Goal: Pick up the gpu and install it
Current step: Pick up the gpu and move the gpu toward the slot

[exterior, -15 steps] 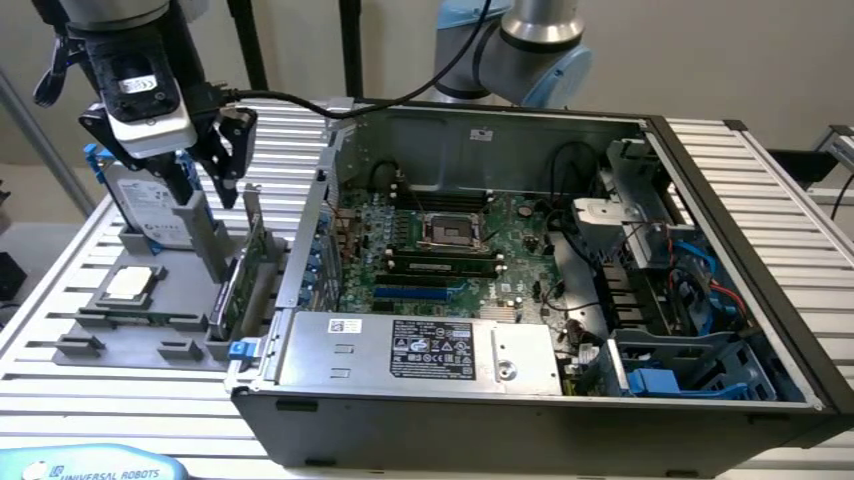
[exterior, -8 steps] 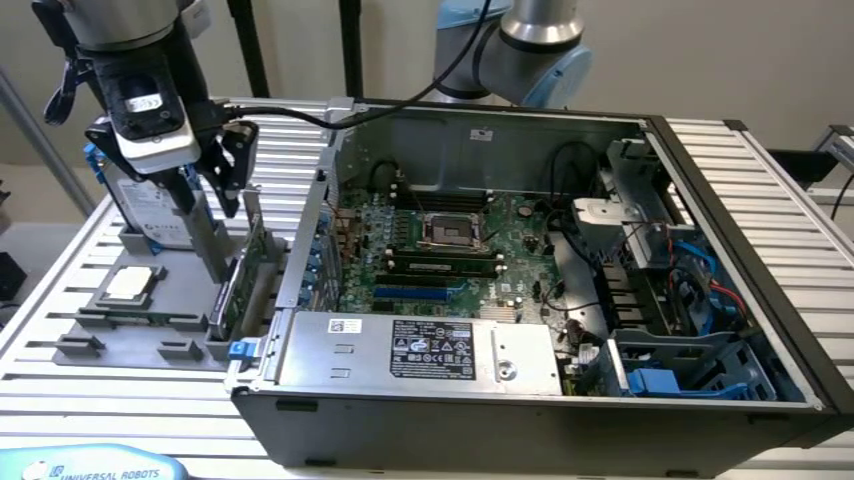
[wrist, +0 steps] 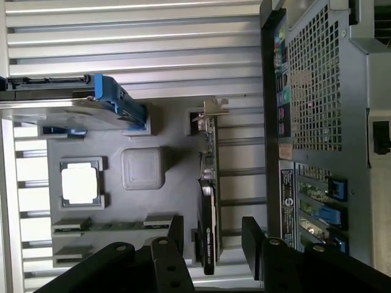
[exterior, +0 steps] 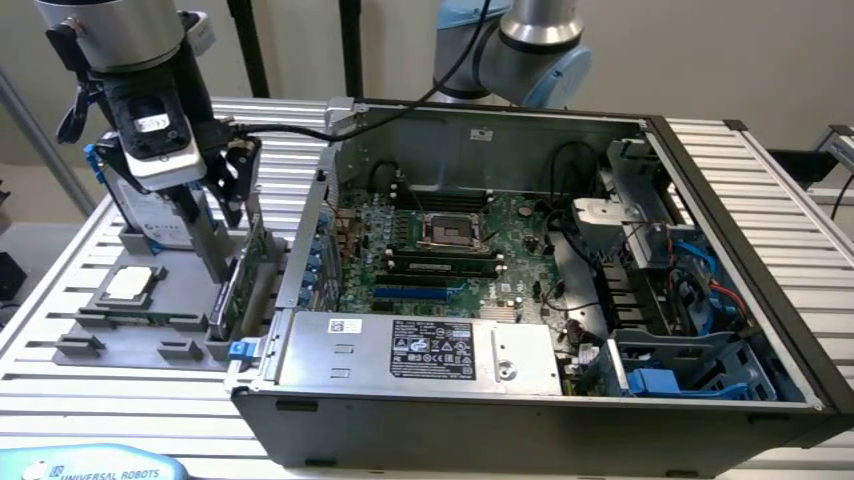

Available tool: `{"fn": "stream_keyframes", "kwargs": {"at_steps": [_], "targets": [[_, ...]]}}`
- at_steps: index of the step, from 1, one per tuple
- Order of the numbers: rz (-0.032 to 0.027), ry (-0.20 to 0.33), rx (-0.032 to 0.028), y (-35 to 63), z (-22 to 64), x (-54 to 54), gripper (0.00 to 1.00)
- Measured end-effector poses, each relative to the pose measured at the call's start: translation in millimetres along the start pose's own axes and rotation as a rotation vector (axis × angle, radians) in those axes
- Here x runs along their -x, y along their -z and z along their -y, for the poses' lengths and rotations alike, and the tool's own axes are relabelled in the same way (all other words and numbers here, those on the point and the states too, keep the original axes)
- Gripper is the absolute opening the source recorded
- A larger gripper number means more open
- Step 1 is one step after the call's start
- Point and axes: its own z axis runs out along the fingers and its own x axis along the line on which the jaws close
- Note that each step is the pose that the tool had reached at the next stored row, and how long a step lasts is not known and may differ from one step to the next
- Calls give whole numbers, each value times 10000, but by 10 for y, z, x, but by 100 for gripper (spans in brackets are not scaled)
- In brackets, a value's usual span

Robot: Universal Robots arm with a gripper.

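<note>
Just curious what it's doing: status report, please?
Gripper open, jaws either side of gpu. It stands on edge in gray holder, ungripped. Computer case close beside.

The gpu [exterior: 246, 282] [wrist: 208, 213], a thin dark-green card with black face and silver end bracket, stood upright on edge in the grey holder [exterior: 127, 350] [wrist: 174, 201].

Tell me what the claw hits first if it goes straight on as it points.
Likely the gpu, a thin dark green card with black face and silver bracket, on edge in the grey tray. The open claw points at its upper edge, straddling it; depth unclear.
</note>
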Motion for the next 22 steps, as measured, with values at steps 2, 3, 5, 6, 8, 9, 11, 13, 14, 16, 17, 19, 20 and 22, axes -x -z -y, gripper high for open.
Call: {"fn": "stream_keyframes", "kwargs": {"at_steps": [2,3,5,6,8,9,11,13,14,16,17,19,20,22], "targets": [[1,1,1,-36,2,-1,51],[1,1,1,-54,2,-1,51],[1,1,1,-91,4,-3,51],[0,0,0,-108,5,-4,51],[1,0,1,-145,7,-5,51],[1,-1,1,-164,9,-5,51],[-1,0,0,-198,12,-6,51],[0,-1,0,-236,16,-7,51],[1,0,0,-254,18,-7,51],[1,0,1,-290,23,-7,51],[0,0,0,-307,26,-7,51],[0,0,1,-344,35,-8,51],[0,0,1,-362,39,-8,51],[1,0,1,-398,49,-8,51]]}}
